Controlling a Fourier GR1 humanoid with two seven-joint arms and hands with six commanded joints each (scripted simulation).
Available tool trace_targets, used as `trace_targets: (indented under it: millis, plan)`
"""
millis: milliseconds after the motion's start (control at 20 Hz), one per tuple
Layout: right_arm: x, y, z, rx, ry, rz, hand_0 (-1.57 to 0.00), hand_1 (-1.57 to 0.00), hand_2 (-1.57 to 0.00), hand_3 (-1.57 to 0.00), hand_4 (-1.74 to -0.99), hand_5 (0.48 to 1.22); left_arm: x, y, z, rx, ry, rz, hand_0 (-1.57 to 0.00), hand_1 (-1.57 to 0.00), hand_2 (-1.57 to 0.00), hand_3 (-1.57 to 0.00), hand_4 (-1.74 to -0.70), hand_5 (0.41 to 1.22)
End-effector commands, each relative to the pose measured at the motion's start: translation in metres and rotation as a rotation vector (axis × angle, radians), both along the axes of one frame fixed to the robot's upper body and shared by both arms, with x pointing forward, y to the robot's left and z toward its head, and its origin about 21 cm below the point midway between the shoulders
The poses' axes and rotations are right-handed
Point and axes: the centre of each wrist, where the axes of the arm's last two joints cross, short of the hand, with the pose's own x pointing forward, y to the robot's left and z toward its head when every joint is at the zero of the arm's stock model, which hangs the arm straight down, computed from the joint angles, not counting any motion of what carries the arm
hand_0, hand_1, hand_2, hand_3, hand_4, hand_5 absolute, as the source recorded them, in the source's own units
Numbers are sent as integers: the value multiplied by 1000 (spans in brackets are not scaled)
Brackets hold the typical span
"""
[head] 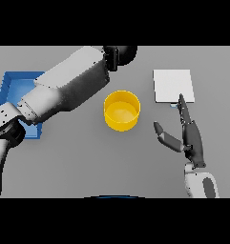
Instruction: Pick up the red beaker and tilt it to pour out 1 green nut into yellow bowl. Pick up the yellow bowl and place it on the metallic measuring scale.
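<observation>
The yellow bowl [121,111] stands upright at the table's middle, and its inside shows only yellow. To its right, further back, lies the pale square measuring scale [172,86]. My right hand [192,139] is open right of the bowl, fingers straight and pointing at the scale's near edge, thumb spread toward the bowl; it touches neither. My left arm reaches across from the lower left, and its dark left hand [122,54] sits behind the bowl at the picture's top edge, partly cut off. No red beaker and no green nut show anywhere.
A blue tray [11,88] lies at the far left, partly covered by my left forearm [68,86]. Bare grey table lies in front of the bowl and between the bowl and the scale.
</observation>
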Motion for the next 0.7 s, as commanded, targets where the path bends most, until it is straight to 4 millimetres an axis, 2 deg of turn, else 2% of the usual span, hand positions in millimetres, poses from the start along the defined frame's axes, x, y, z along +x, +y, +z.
trace_targets:
  millis: [0,150,250,300,400,500,600,650]
  plan:
    - [2,0,0,-2,1,-5,1,1,1,1,-1133,557,5,4,16,-31,-13,35,-1571,-1571,-1571,-1571,-1727,1221]
    - [3,3,1,18,5,20,1,1,1,1,-1128,554,22,27,67,-185,-82,99,-1571,-1571,-1571,-1571,-1720,1221]
    - [4,0,0,34,-1,40,1,1,1,1,-1105,559,31,46,101,-353,-111,222,-1571,-1571,-1571,-1571,-1725,1221]
    - [3,1,-2,22,-4,42,1,1,1,1,-1104,563,36,60,113,-452,-84,293,-1571,-1571,-1571,-1571,-1728,1221]
    - [3,1,-2,13,-10,56,1,1,1,1,-1104,576,46,102,137,-751,-10,460,-1571,-1571,-1571,-1515,-1733,1221]
    - [4,1,-2,24,0,57,1,1,1,1,-1114,578,54,152,149,-1035,70,595,-1571,-1571,-1571,-1507,-1736,1221]
    - [5,2,0,11,-6,67,1,1,1,1,-1121,588,58,198,143,-1274,147,685,-1571,-1571,-1571,-1530,-1738,1221]
    - [7,5,1,14,-15,70,1,1,1,1,-1118,595,59,224,133,-1385,173,726,-1571,-1571,-1571,-1538,-1738,1221]
